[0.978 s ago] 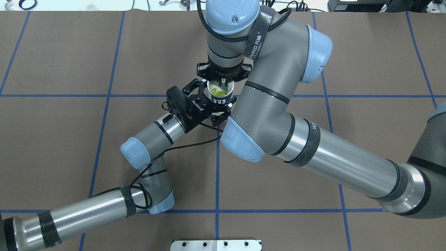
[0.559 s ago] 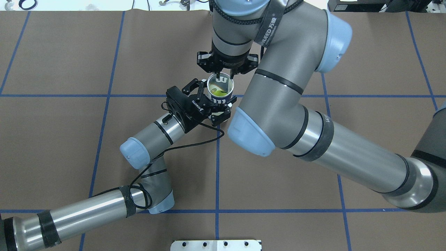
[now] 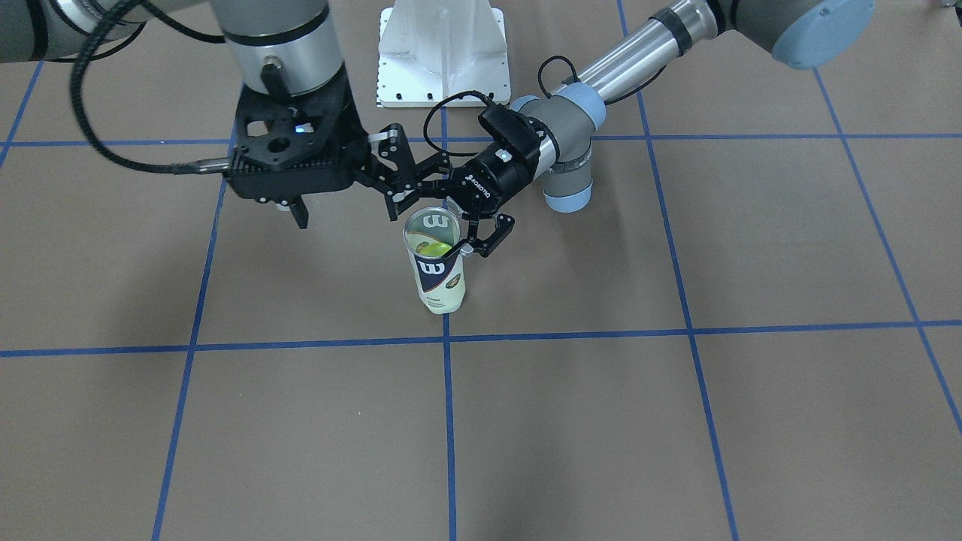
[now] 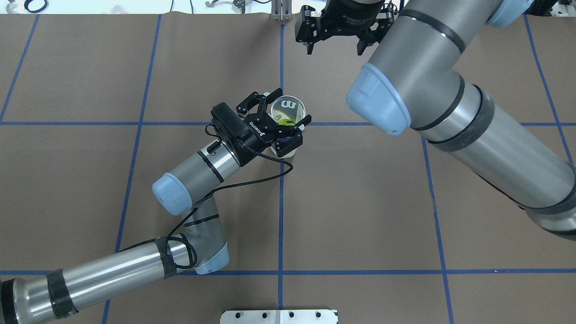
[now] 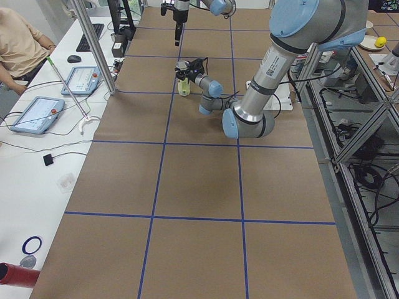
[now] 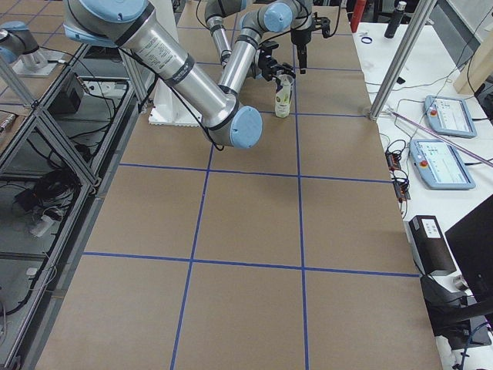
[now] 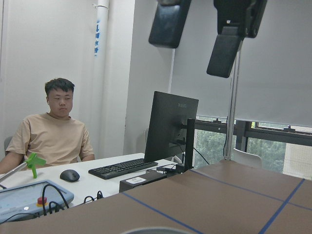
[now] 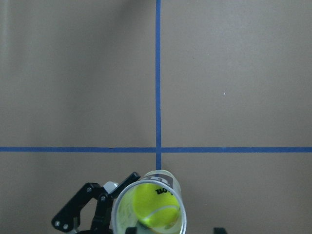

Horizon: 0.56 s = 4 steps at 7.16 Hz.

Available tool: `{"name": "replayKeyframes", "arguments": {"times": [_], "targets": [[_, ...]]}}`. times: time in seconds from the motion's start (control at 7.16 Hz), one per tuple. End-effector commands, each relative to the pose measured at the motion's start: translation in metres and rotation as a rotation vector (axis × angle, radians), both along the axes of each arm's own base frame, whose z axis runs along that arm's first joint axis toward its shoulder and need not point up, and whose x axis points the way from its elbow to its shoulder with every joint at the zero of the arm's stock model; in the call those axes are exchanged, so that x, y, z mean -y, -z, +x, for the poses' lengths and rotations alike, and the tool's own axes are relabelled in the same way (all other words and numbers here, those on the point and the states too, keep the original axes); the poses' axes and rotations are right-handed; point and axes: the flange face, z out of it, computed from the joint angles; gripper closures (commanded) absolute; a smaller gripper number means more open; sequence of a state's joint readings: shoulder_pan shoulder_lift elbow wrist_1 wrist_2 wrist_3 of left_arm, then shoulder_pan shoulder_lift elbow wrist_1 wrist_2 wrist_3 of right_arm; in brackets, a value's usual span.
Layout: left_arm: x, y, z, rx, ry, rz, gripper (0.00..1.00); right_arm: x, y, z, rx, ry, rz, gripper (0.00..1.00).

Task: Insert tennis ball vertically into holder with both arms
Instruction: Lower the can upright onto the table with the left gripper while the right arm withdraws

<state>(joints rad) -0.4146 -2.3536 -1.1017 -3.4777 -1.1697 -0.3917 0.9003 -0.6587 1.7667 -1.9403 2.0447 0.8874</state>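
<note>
1. Beside a crossing of the blue tape lines [image 4: 281, 202] on the brown bench [image 4: 382, 216], the holder [image 3: 440, 279] stands upright, mouth upward.
2. Down inside it sits the tennis ball [image 8: 157, 207], below the rim (how deep, I cannot tell).
3. Left pincer [image 4: 284, 109]: it reaches in level from the side at the holder's top. Its fingers are spread wide, one on either side of the rim.
4. Its wrist view shows both pads [image 7: 225, 51] with nothing between them and the holder's rim just cutting the bottom edge, so it grips nothing. Whether a finger brushes the rim, I cannot tell.
5. Right pincer [image 4: 334, 50]: it points down, high over the far side of the bench and well apart from the holder. Its fingers are spread wide and empty.
6. Its wrist view looks straight down into the holder's mouth, which lies at the lower edge of that view.
</note>
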Motion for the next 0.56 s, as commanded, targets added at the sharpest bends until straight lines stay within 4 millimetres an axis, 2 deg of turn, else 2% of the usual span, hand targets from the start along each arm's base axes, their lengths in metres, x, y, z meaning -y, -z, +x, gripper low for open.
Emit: {"name": "replayKeyframes", "arguments": {"times": [0.0, 0.14, 0.28, 0.42], "targets": [[0.008, 0.011, -0.022, -0.036, 0.023, 0.014, 0.01, 0.032, -0.047, 0.053, -0.037, 0.05, 0.034, 0.0], [0.023, 0.001, -0.036, -0.025, 0.05, 0.009, 0.01, 0.046, -0.076, 0.084, -0.052, 0.082, 0.05, 0.0], [0.034, -0.023, -0.06, 0.001, 0.078, -0.001, 0.02, 0.057, -0.115, 0.114, -0.078, 0.11, 0.056, 0.0], [0.035, -0.069, -0.092, 0.065, 0.089, -0.018, 0.01, 0.068, -0.159, 0.14, -0.107, 0.143, 0.052, 0.0]]}}
